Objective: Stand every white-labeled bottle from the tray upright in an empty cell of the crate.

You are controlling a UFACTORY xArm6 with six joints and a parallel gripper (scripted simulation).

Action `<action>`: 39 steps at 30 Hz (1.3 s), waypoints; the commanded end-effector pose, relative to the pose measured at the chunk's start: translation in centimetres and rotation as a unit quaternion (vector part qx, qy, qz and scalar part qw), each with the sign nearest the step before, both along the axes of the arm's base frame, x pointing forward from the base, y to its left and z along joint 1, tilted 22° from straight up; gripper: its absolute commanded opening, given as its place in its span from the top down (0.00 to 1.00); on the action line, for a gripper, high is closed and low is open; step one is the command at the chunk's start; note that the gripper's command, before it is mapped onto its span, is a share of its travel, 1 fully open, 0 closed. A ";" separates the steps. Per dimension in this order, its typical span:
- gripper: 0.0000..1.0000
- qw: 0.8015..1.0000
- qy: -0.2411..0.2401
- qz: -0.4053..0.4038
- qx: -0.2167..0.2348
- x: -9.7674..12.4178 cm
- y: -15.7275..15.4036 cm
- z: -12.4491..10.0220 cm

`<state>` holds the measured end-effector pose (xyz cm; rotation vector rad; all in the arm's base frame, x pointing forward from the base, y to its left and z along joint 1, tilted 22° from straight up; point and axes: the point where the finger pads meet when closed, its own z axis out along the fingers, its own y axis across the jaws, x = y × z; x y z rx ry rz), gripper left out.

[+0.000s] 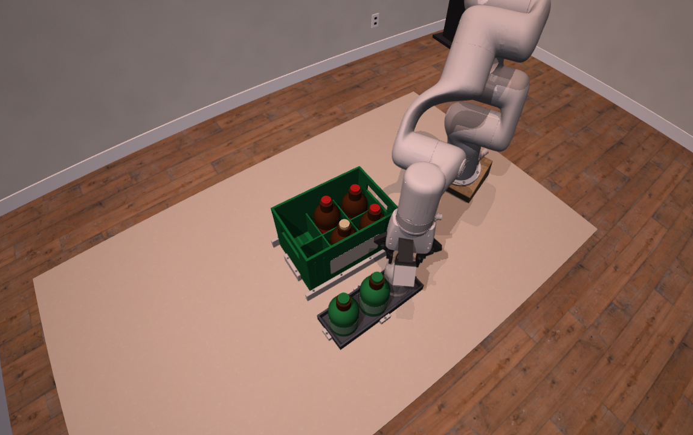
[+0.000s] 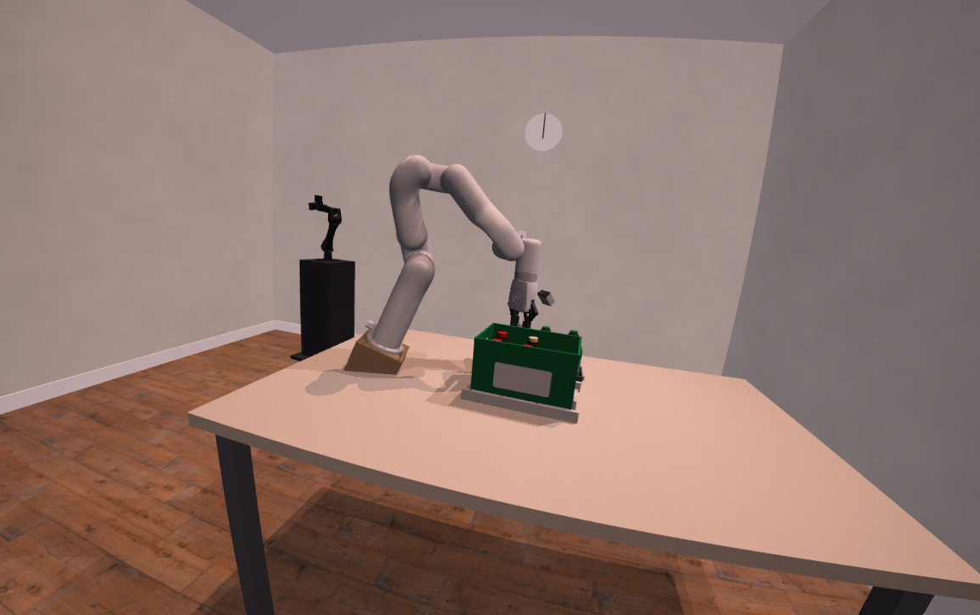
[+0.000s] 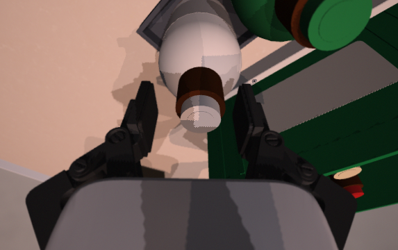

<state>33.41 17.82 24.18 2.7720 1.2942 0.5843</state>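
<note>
The pale white bottle (image 1: 389,274) (image 3: 199,45) with a brown neck and white cap stands at the tray's right end. Two green bottles, one left (image 1: 342,313) and one middle (image 1: 374,295) (image 3: 264,21), stand upright on the dark tray (image 1: 365,330) (image 3: 146,25). The green crate (image 1: 319,270) (image 2: 485,366) (image 3: 324,139) holds three red-capped brown bottles and a cream-capped one (image 1: 344,232); its two left-end cells look empty. My gripper (image 1: 405,261) (image 2: 521,324) (image 3: 196,98) is open, its fingers on either side of the white bottle's neck and cap, touching neither. The wrist camera partly hides this bottle in the top view.
White rails (image 1: 338,277) run along the crate's base, between crate and tray. The crate's high walls stand close beside the gripper. The middle green bottle stands close to the white one. The arm's wooden base block (image 1: 467,190) (image 2: 374,359) is behind.
</note>
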 end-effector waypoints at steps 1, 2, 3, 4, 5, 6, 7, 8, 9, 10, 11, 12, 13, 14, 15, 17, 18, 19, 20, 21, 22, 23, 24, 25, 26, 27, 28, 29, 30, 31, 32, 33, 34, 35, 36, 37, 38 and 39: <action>0.35 1.000 -0.002 0.000 0.001 0.1 0.0 0.2; 0.35 1.000 -0.002 0.000 0.001 0.1 0.0 0.1; 0.35 1.000 -0.002 0.000 0.001 0.1 0.0 0.1; 0.35 1.000 -0.002 0.000 0.001 0.1 0.0 0.1; 0.35 1.000 -0.002 0.000 0.001 0.1 0.0 0.1; 0.35 1.000 -0.002 0.000 0.001 0.1 0.0 0.1; 0.35 1.000 -0.002 0.000 0.001 0.1 0.0 0.1; 0.35 1.000 -0.002 0.000 0.001 0.1 0.0 0.1; 0.35 1.000 -0.002 0.000 0.001 0.1 0.0 0.1; 0.35 1.000 -0.002 0.000 0.001 0.1 0.0 0.1; 0.35 1.000 -0.002 0.000 0.001 0.1 0.0 0.1; 0.35 1.000 -0.002 0.000 0.001 0.1 0.0 0.1; 1.00 1.000 -0.002 0.000 0.001 0.1 0.0 0.1; 1.00 1.000 -0.002 0.000 0.001 0.1 0.0 0.1; 1.00 1.000 -0.002 0.000 0.001 0.1 0.0 0.1; 1.00 1.000 -0.002 0.000 0.001 0.1 0.0 0.1; 1.00 1.000 -0.002 0.000 0.001 0.1 0.0 0.1; 1.00 1.000 -0.002 0.000 0.001 0.1 0.0 0.1; 1.00 1.000 -0.002 0.000 0.001 0.1 0.0 0.1; 1.00 1.000 -0.002 0.000 0.001 0.1 0.0 0.1; 1.00 1.000 -0.002 0.000 0.001 0.1 0.0 0.1; 1.00 1.000 -0.002 0.000 0.001 0.1 0.0 0.1; 1.00 1.000 -0.002 0.000 0.001 0.1 0.0 0.1; 1.00 1.000 -0.002 0.000 0.001 0.1 0.0 0.1; 1.00 1.000 -0.002 0.000 0.001 0.1 0.0 0.1; 1.00 1.000 -0.002 0.000 0.001 0.1 0.0 0.1; 1.00 1.000 -0.002 0.000 0.001 0.1 0.0 0.1; 1.00 1.000 -0.002 0.000 0.001 0.1 0.0 0.1; 1.00 1.000 -0.002 0.000 0.001 0.1 0.0 0.1; 1.00 1.000 -0.002 0.000 0.001 0.1 0.0 0.1; 1.00 1.000 -0.002 0.000 0.001 0.1 0.0 0.1; 1.00 1.000 -0.002 0.000 0.001 0.1 0.0 0.1; 1.00 1.000 -0.002 0.000 0.001 0.1 0.0 0.1; 1.00 1.000 -0.002 0.000 0.001 0.1 0.0 0.1; 1.00 1.000 -0.002 0.000 0.001 0.1 0.0 0.1; 1.00 1.000 -0.002 0.000 0.001 0.1 0.0 0.1; 1.00 1.000 -0.002 0.000 0.001 0.1 0.0 0.1; 1.00 1.000 -0.002 0.000 0.001 0.1 0.0 0.1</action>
